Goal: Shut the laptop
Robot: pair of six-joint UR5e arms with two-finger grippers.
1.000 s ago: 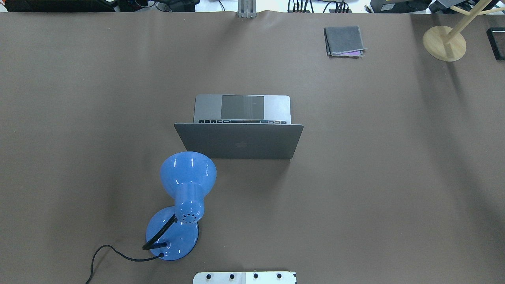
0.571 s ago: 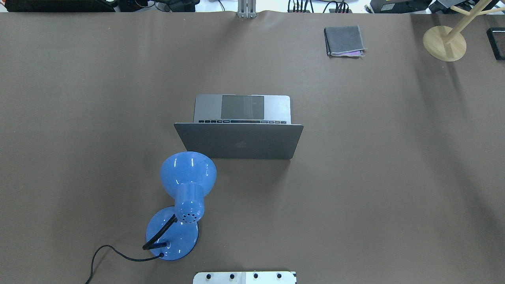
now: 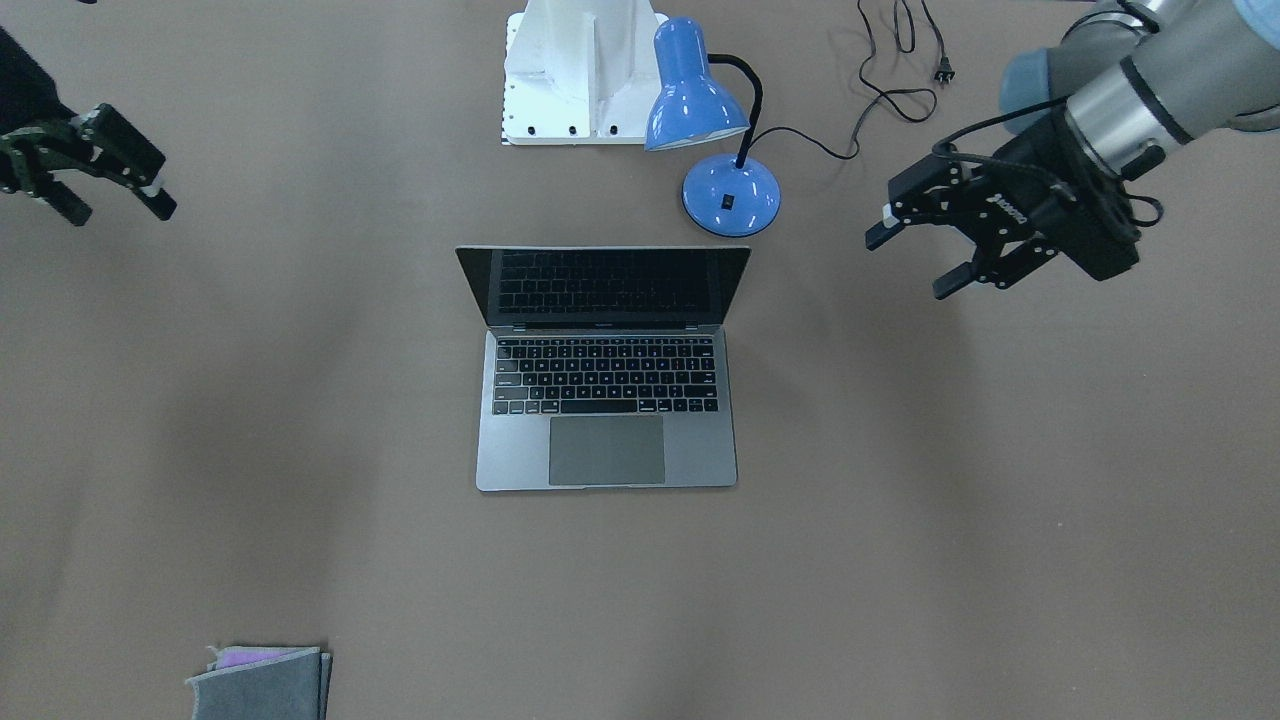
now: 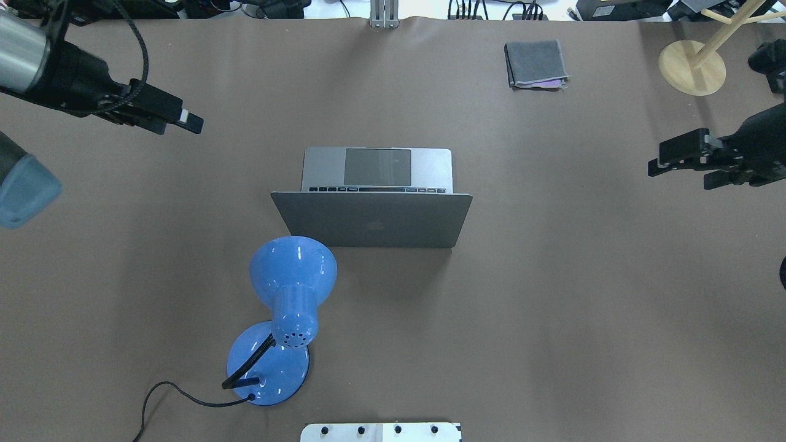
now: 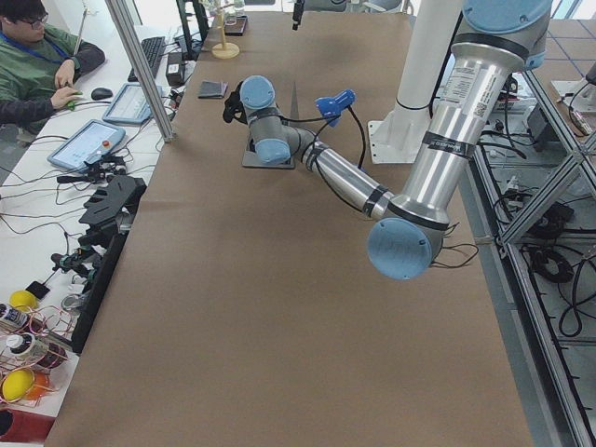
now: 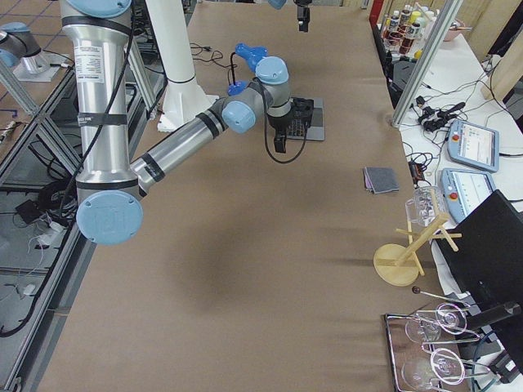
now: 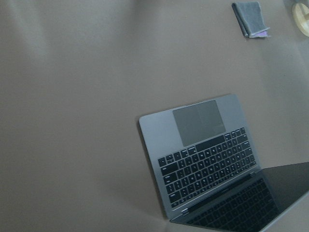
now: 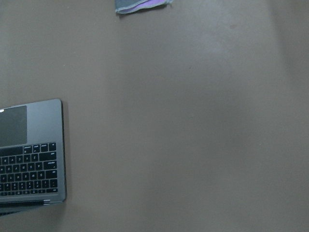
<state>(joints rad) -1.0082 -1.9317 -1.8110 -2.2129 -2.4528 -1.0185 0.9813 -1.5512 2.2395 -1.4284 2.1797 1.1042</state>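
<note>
Brown matte table (image 4: 552,276), open grey metal laptop (image 4: 374,218), glossy blue lamp (image 4: 293,270); left gripper (image 3: 910,262) and right gripper (image 3: 120,212) spread wide.

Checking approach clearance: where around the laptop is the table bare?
Bare on both sides of the laptop and from its trackpad edge to the folded grey cloth. Crowded only on its hinge side, by the blue desk lamp.
</note>
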